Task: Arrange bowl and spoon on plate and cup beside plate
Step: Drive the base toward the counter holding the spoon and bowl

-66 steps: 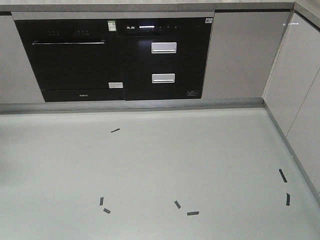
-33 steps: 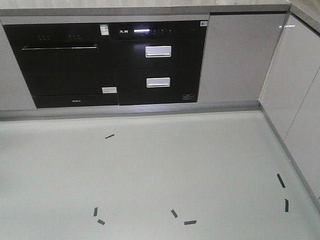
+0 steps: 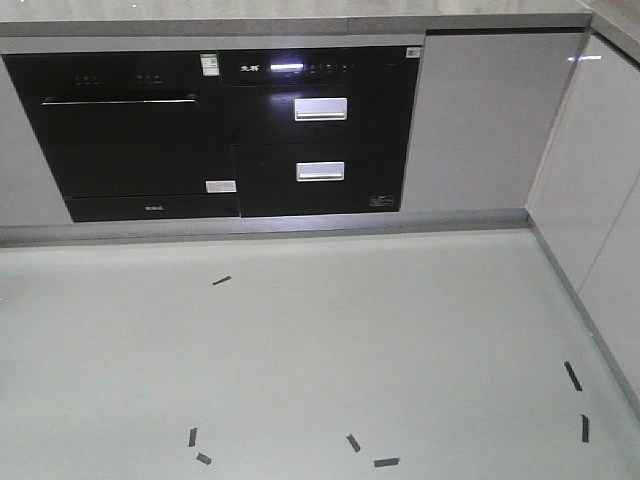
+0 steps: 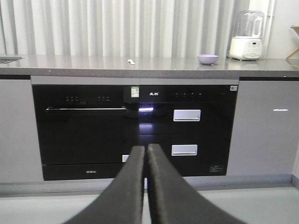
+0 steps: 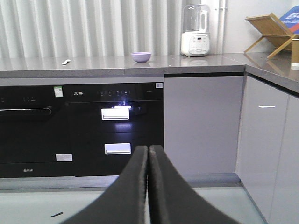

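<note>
The lavender bowl [image 4: 208,59] sits far off on the grey countertop [image 4: 93,63], with the pale spoon [image 4: 131,61] lying to its left. The right wrist view shows the same bowl [image 5: 140,57] and spoon [image 5: 66,61]. It also shows the brown cup [image 5: 295,52], standing on the side counter at the frame's right edge. The plate is out of view. My left gripper [image 4: 145,148] is shut on nothing and hangs in front of the black oven. My right gripper [image 5: 148,148] is likewise shut and empty. Both are higher than the countertop and short of it.
Black built-in appliances [image 3: 230,130] and grey cabinet doors [image 3: 480,120] face me across a pale floor with tape marks [image 3: 221,280]. White cabinets [image 3: 600,180] run along the right. A white blender [image 5: 195,30] and a wooden rack [image 5: 268,28] stand on the counter.
In the front view the cabinets and floor tape marks have slid downward and slightly left, so the base has moved relative to the kitchen.
</note>
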### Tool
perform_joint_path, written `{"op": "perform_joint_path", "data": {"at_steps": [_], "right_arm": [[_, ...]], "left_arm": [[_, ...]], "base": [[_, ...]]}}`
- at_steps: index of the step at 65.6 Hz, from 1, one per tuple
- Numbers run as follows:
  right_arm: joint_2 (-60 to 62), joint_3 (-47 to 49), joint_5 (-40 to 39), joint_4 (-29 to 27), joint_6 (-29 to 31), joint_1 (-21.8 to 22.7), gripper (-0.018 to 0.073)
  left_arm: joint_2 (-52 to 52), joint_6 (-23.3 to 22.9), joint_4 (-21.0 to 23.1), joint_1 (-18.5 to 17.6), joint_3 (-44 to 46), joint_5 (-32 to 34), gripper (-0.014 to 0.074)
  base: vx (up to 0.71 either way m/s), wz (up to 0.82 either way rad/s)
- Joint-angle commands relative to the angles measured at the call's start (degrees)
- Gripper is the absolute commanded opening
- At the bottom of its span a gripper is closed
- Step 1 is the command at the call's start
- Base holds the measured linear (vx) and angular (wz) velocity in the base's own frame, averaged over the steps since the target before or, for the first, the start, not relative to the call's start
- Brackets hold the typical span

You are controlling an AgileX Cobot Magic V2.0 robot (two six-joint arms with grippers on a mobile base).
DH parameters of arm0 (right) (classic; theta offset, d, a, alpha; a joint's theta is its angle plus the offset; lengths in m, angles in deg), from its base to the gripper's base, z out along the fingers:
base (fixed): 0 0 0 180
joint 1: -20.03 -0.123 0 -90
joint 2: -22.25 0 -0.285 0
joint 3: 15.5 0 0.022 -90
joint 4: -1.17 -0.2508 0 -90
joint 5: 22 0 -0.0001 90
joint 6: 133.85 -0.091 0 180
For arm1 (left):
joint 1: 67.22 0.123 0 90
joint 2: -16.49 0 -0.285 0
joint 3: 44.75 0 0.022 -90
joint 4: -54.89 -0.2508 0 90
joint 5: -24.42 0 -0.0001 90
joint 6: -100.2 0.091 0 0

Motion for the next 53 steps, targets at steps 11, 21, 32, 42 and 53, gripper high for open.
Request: {"op": "perform_joint_path", "data": {"at_steps": [11, 21, 32, 42, 53], "right_arm": [[0.32, -0.44, -4.12, 0.2, 0.34, -0.04, -0.0009], [0.32, -0.44, -4.12, 0.2, 0.34, -0.04, -0.0009], [0.32, -0.44, -4.12, 0.2, 0.34, -0.04, -0.0009], [0.32, -0.44, -4.12, 0.2, 0.34, -0.04, -0.0009], [0.32, -0.44, -4.12, 0.2, 0.34, -0.04, -0.0009]], "left_arm": [[0.84, -0.37, 0.07, -0.01, 0.99, 4.42, -0.0006], [0.84, -0.37, 0.07, -0.01, 0.99, 4.42, -0.0006], [0.84, -0.37, 0.07, -0.01, 0.99, 4.42, -0.0006], [0.84, -0.37, 0.07, -0.01, 0.99, 4.42, -0.0006], [0.84, -0.37, 0.07, -0.01, 0.99, 4.42, -0.0006]], "base": [[0.06, 0.16], [0.07, 0.12], [0.07, 0.08], [0.08, 0.09], [0.1, 0.06]]}}
